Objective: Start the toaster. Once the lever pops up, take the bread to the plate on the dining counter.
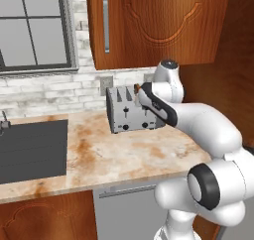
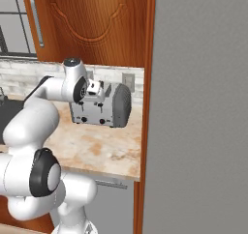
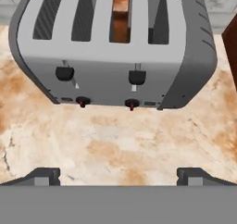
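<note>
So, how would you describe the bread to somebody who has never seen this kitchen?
Find the marbled worktop below the wooden wall cupboard; near the wall stands a silver-grey four-slot toaster. The bread is the brown slice standing in the third slot from the left in the hand view, above the right-hand lever. The other three slots look dark and empty.

Toaster point(image 3: 115, 75) ahead of claw: back end cut by hand view's top edge. Bread point(image 3: 121, 12) mostly sunk in slot, top also cropped. Arm covers toaster's right part in left base view.
</note>
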Tool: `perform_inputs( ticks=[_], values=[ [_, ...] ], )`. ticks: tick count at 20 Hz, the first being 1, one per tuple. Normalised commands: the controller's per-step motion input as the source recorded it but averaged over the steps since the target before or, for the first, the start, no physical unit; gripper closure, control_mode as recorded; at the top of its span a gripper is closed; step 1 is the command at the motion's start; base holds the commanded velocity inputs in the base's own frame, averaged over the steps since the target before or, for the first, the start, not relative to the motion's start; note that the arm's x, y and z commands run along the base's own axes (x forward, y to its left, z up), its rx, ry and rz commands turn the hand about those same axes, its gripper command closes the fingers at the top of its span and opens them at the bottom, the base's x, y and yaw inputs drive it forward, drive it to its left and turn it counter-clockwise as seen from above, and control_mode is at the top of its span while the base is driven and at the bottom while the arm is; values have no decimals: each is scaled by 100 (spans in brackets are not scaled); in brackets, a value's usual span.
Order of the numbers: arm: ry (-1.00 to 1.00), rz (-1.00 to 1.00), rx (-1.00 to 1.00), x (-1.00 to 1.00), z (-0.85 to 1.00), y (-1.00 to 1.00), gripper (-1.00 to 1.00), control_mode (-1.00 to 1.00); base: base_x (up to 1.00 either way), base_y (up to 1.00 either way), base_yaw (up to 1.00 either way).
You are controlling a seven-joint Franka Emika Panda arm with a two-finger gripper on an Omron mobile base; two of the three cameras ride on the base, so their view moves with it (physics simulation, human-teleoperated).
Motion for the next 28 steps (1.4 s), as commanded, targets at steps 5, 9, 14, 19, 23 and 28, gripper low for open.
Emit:
perform_inputs(
  ticks=[5, 9, 14, 19, 23, 28],
  values=[
    [0, 0, 0, 16, -12, 8, -100, -100, 0, 0, 0],
    [0, 0, 0, 12, -13, 10, -100, -100, 0, 0, 0],
    [0, 0, 0, 18, -15, 10, -100, -100, 0, 0, 0],
    [0, 0, 0, 17, -14, 2, -100, -100, 0, 0, 0],
    [0, 0, 0, 12, -12, 0, -100, -100, 0, 0, 0],
    [0, 0, 0, 15, -4, 0, -100, -100, 0, 0, 0]
  ],
)
